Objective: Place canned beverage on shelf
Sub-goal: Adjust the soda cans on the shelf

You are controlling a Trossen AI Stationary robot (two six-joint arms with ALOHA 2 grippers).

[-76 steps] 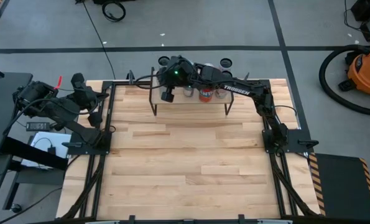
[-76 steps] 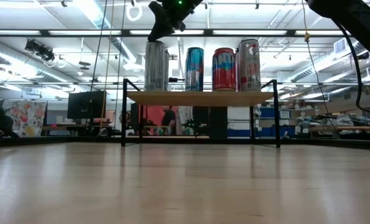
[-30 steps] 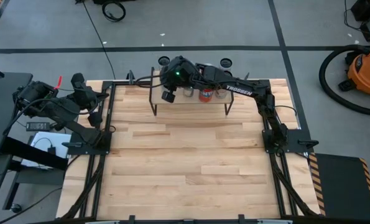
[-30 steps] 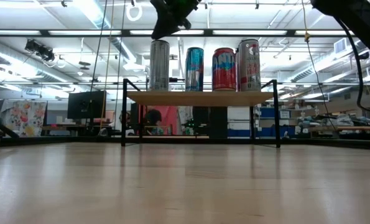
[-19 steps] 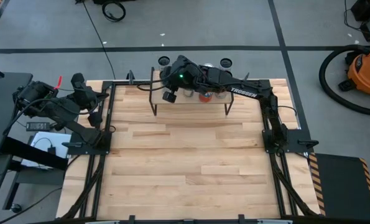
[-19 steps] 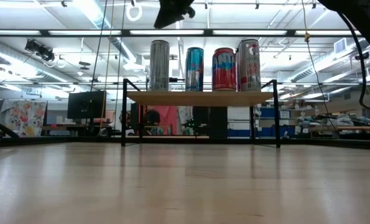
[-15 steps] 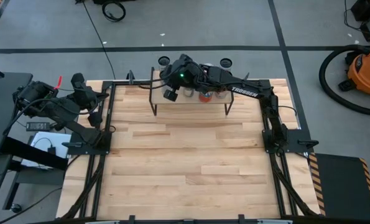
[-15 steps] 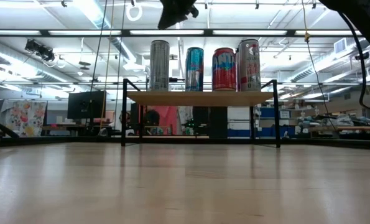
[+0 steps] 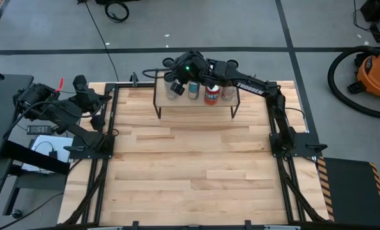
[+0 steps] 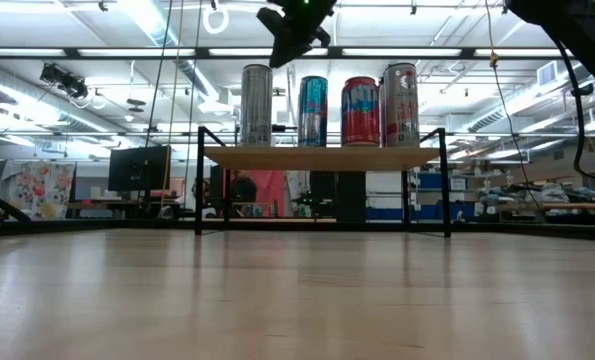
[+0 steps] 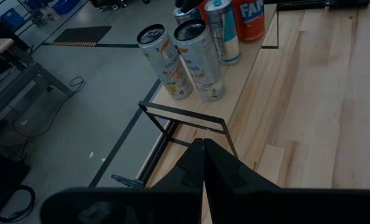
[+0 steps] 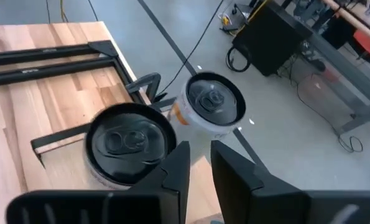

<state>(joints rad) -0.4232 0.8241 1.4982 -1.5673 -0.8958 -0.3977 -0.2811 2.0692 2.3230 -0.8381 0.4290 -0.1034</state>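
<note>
Your right gripper (image 10: 295, 35) hangs above the silver can (image 10: 256, 104) on the shelf (image 10: 322, 157), fingers parted slightly, gripping nothing; delivery looks done.

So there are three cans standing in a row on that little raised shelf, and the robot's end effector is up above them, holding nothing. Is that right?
Not quite: the shelf carries more than four cans, not three. The low view shows a silver can, a blue can, a red can and a silver-and-red can upright in a row. The rest holds: the right end effector is above them, holding nothing.
</note>
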